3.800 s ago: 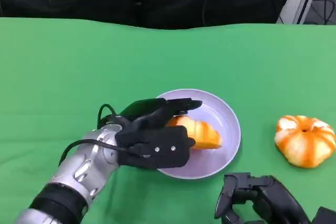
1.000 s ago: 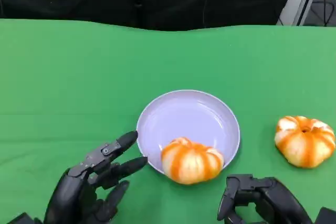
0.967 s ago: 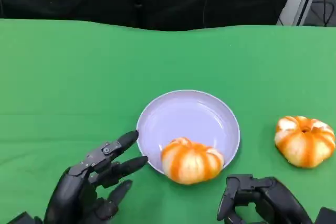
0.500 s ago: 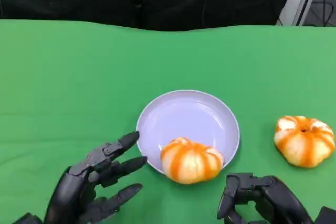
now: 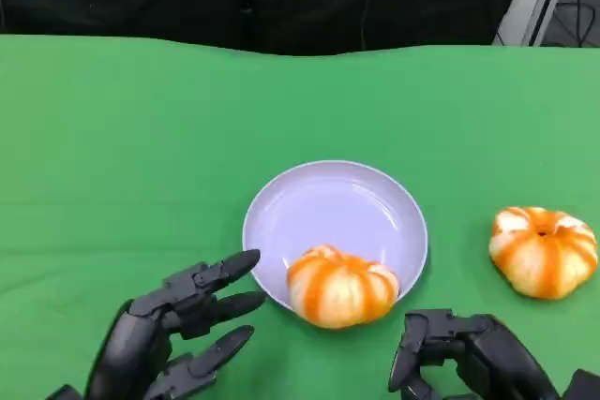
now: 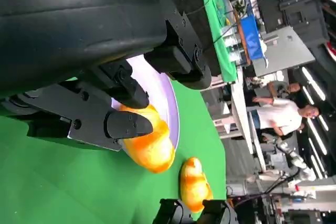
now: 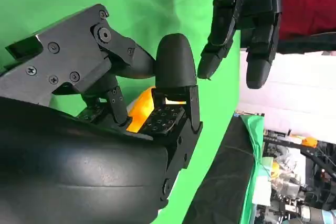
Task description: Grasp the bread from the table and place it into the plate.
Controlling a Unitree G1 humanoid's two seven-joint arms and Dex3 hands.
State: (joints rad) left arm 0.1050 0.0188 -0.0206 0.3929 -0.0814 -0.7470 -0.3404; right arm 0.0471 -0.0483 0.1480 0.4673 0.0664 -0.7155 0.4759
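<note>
Head view: one bread (image 5: 341, 287) sits on the near rim of the plate (image 5: 335, 206), leaning partly over its edge, while a second bread (image 5: 545, 251) waits on the table at right. The left hand (image 5: 169, 334) hovers empty with fingers spread; the right hand (image 5: 469, 359) rests with fingers curled in, holding nothing.

Bread (image 5: 341, 288) rests on the plate (image 5: 335, 203) near rim; left robot hand (image 5: 173, 330) empty, fingers spread; second bread (image 5: 546, 251) on green tabletop (image 5: 122, 138).
</note>
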